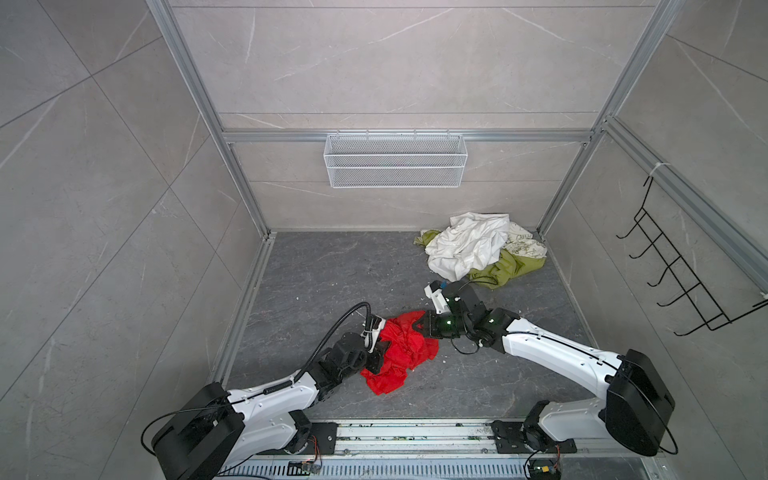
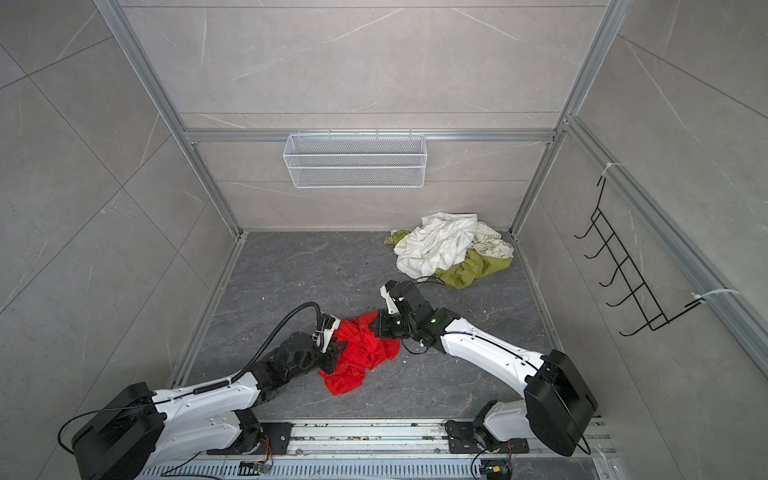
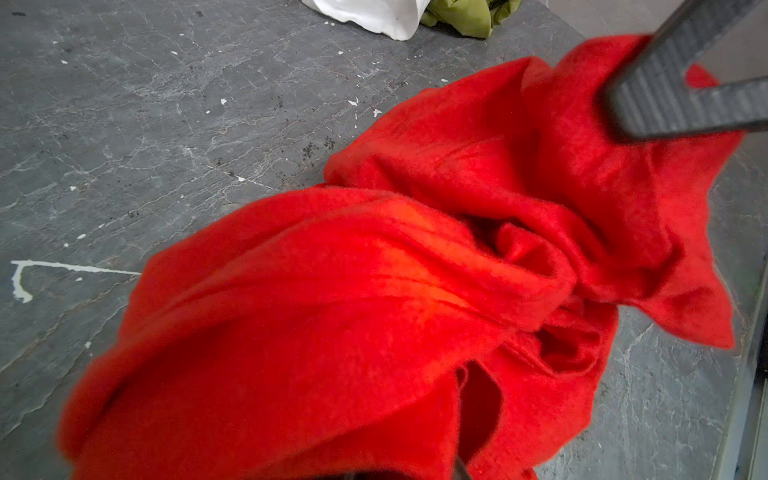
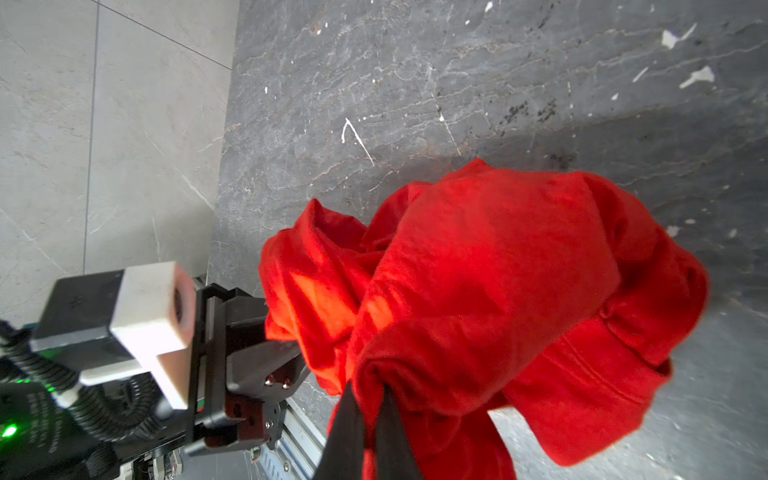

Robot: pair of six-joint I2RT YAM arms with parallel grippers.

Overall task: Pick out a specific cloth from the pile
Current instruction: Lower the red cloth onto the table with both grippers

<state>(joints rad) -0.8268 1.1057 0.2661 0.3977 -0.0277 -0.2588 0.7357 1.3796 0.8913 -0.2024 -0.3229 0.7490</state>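
We see the right claw (image 4: pixel 370 390) shut tight on a gathered fold of the cloth (image 1: pixel 405 353), its two dark fingers (image 4: pixel 347 419) pressed together with red fabric pinched between them. In both top views this claw (image 2: pixel 376 322) meets the cloth's far right edge. The left claw (image 1: pixel 381 347) is buried in the opposite, left edge of the same red bundle. Fabric covers its tips, so we cannot tell whether it grips or stands apart. The cloth hangs bunched between the two claws, and its near corner trails onto the dark stone tabletop (image 1: pixel 332 270) toward the front rail (image 1: pixel 415 432).

Around the bundle we find bare tabletop on every side: a wide stretch to the left as far as the aluminium edge rail (image 1: pixel 249 299), and more behind. The pile (image 1: pixel 469 245) sits well apart in the far right corner, white cloth (image 2: pixel 436 243) on top and olive-green cloth (image 2: pixel 469 268) spilling out just beyond the right arm's wrist. A wire basket (image 1: pixel 395 160) hangs on the back wall, and a black hook rack (image 1: pixel 681 266) on the right wall.
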